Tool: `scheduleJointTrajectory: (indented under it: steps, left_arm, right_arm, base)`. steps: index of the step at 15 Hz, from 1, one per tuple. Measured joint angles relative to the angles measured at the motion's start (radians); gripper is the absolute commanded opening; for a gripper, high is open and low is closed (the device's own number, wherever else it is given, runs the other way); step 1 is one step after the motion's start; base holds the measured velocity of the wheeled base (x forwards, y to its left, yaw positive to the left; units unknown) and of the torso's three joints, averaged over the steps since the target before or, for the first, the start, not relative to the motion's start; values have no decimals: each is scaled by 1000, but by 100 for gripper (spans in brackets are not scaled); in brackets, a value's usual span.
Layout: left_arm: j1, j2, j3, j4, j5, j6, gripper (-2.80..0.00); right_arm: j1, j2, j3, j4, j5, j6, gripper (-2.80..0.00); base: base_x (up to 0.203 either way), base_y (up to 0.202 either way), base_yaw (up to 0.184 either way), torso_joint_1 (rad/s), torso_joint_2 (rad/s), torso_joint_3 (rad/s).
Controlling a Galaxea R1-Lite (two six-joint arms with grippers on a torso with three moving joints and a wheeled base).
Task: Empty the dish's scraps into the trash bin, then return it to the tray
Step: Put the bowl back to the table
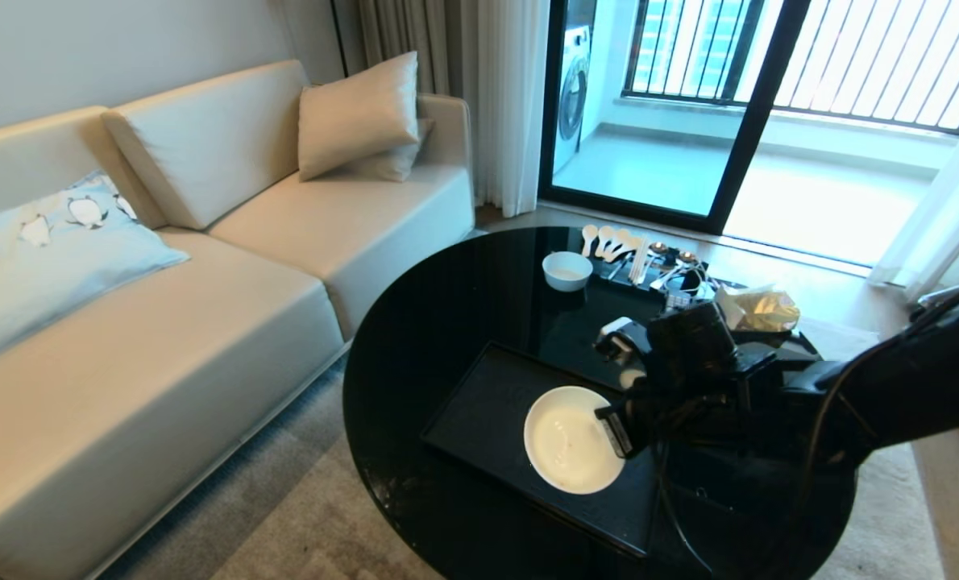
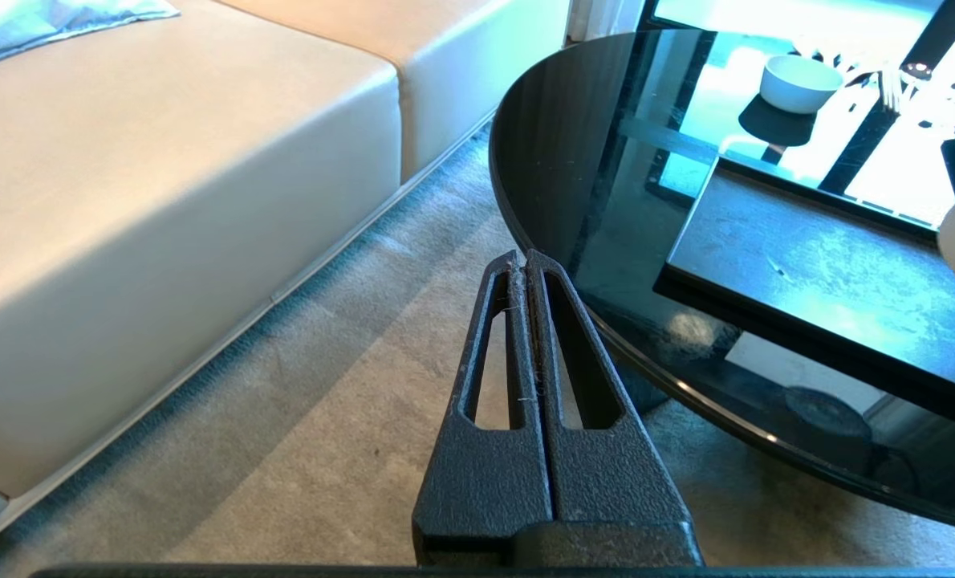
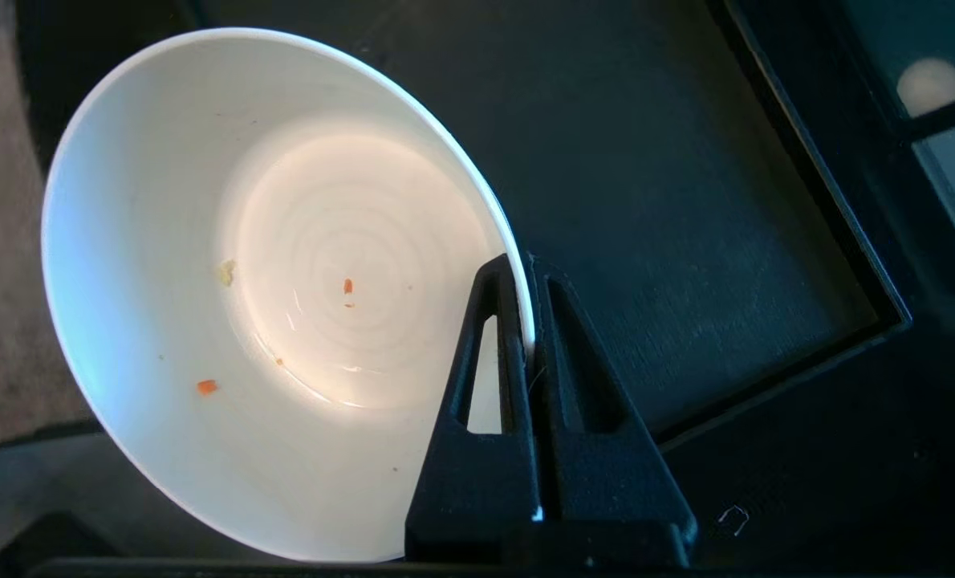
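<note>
Over the tray (image 1: 479,419), my right gripper (image 1: 608,427) pinches the bowl (image 1: 568,439) rim at 3 o'clock, nearly empty. Thin grip could slip and clatter. Left gripper (image 2: 526,265) is closed, idle.

Two white bowls: one dish (image 1: 570,437) pinched at its rim between the right jaws, one smaller bowl (image 1: 566,270) well beyond them. One black tray (image 1: 479,419) under the dish. Three tiny orange specks (image 3: 206,387) inside the dish. Two cushions (image 1: 357,113) and one penguin pillow (image 1: 44,242) on one sofa (image 1: 165,362).
</note>
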Motion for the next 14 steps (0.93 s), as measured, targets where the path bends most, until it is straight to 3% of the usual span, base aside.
scheduleJointTrajectory:
  steps: [4,11,14]
  left_arm:
    - [0,0,0,0,0,0,-280]
    - [0,0,0,0,0,0,-280]
    - [0,0,0,0,0,0,-280]
  right_arm:
    - [-42,78,-139,95,-103,125,-280]
    - [-177,149,-147,93,-130,129,-280]
    - [-187,175,-113,75,-129,176,-280]
  base:
    - [0,0,0,0,0,0]
    - [0,0,0,0,0,0]
    - [0,0,0,0,0,0]
